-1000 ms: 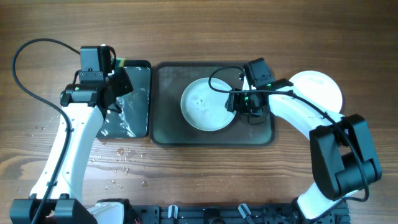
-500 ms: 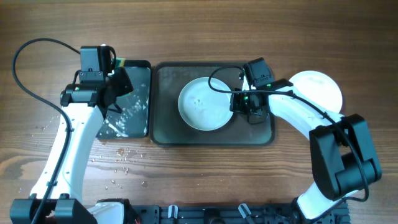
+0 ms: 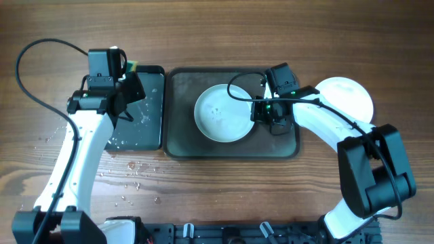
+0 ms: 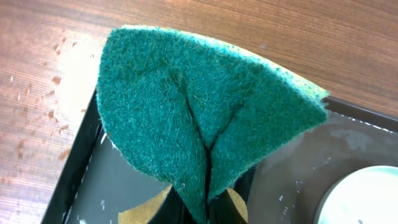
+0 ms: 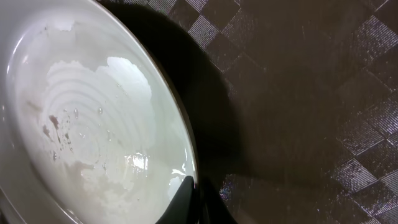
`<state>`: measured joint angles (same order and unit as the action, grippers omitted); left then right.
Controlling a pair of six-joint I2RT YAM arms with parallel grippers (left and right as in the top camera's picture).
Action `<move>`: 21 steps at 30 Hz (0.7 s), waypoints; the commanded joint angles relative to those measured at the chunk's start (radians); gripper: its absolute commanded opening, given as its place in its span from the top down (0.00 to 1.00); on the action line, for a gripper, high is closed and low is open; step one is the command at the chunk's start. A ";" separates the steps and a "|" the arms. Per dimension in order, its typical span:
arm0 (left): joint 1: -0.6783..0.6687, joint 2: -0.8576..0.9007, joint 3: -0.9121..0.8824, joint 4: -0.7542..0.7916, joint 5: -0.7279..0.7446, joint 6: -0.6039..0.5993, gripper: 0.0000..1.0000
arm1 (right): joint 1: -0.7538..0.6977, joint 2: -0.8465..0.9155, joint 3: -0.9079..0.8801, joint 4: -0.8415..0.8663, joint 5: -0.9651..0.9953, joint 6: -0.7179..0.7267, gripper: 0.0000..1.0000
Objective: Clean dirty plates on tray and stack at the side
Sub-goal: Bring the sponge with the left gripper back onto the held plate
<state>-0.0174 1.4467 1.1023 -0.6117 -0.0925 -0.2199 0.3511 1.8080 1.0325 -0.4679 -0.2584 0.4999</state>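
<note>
Wooden table [image 3: 203,190], overhead view, robot side noted first. Scattered water droplets [image 3: 132,177] lay on the wood at the near left, beside the left arm.

Mid-table: tray [image 3: 178,129], brown-grey with rounded corners, sat at centre. One plate [image 3: 220,114] lay on it, slightly left of the tray's middle, inside the rim on all sides. Just left of the tray, touching or nearly so, stood the narrower black tray [image 3: 146,132], its floor wet and speckled with droplets.

Right gripper [image 3: 263,110] was at the right edge of the plate, low over the tray. Right wrist view: its jaws were closed tight, the dark tips pinching the plate's rim – nothing else between them. The plate's inside showed a wet film in rings and a few small brownish specks near the centre.

Left gripper [image 3: 124,91] hung over the far part of the black tray. Left wrist view: jaws clamped on a green sponge [image 4: 199,118], which was creased into a fold at the grip; the fingers themselves were mostly hidden behind it.

Far right – a second plate [image 3: 352,95] rested on the bare table, off the tray, partly covered by the right arm.
</note>
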 commanded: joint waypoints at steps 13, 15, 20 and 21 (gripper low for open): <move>-0.024 0.043 0.132 -0.079 0.209 0.021 0.96 | 0.005 -0.014 -0.012 0.022 -0.011 0.000 0.96; -0.046 0.053 0.132 -0.077 0.277 -0.013 0.96 | 0.005 -0.014 -0.012 0.022 -0.011 0.000 0.96; -0.142 0.107 0.128 -0.072 0.305 -0.067 0.96 | 0.005 -0.014 -0.012 0.021 -0.011 0.000 0.96; -0.161 0.119 0.126 -0.067 0.305 -0.074 0.96 | 0.005 -0.014 -0.012 0.022 -0.011 0.000 0.96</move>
<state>-0.1108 1.5181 1.2133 -0.6922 0.1410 -0.2371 0.3511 1.8080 1.0306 -0.4507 -0.2607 0.4999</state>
